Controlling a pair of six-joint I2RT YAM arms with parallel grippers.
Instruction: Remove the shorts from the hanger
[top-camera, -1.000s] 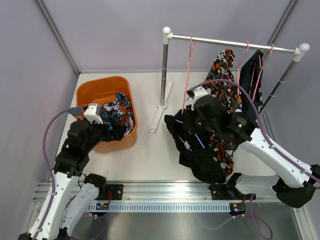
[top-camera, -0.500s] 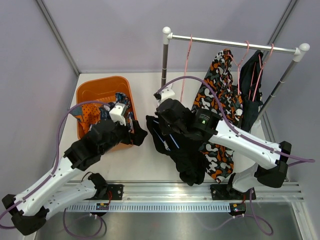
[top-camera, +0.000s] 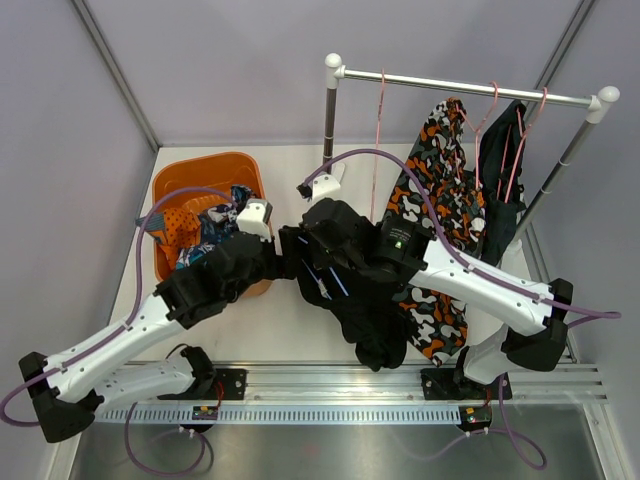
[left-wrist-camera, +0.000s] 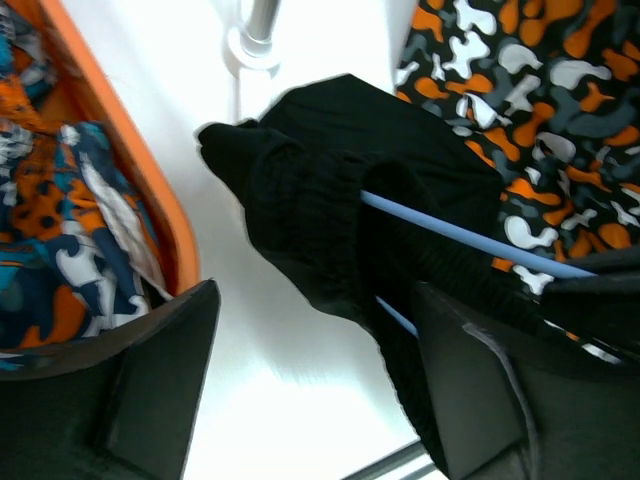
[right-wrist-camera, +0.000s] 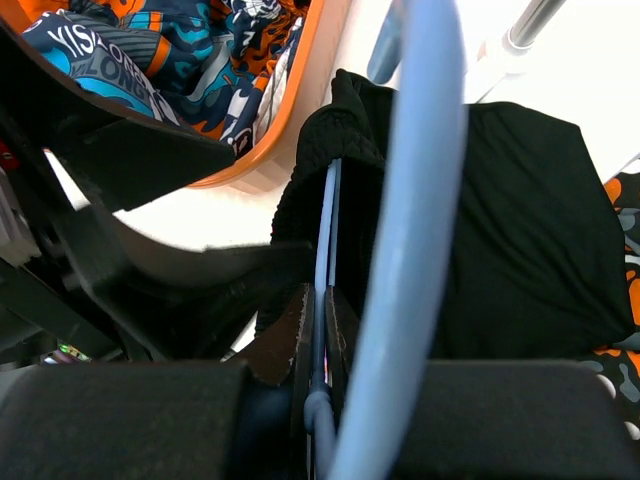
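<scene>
My right gripper (right-wrist-camera: 322, 330) is shut on the thin wire of a blue hanger (right-wrist-camera: 325, 225). Black shorts (top-camera: 370, 320) hang from that hanger (left-wrist-camera: 470, 238) above the table. My left gripper (left-wrist-camera: 315, 400) is open at the waistband corner of the black shorts (left-wrist-camera: 330, 200), its right finger (left-wrist-camera: 480, 390) over the cloth. In the top view it (top-camera: 285, 262) meets the shorts beside the basket. Teal-blue and orange shorts (top-camera: 205, 225) lie in the orange basket (top-camera: 175, 180). Camouflage shorts (top-camera: 440, 190) and dark navy shorts (top-camera: 500, 170) hang on pink hangers.
The clothes rail (top-camera: 470, 90) spans the back right, its left post foot (top-camera: 325, 210) just behind my grippers. An empty pink hanger (top-camera: 378, 130) dangles from the rail. The basket rim (left-wrist-camera: 150, 200) lies close to my left finger. A metal rail (top-camera: 330, 410) borders the near edge.
My left arm swung right from over the basket to the black shorts. My right arm carried the hanger and black shorts leftward, away from the rack.
</scene>
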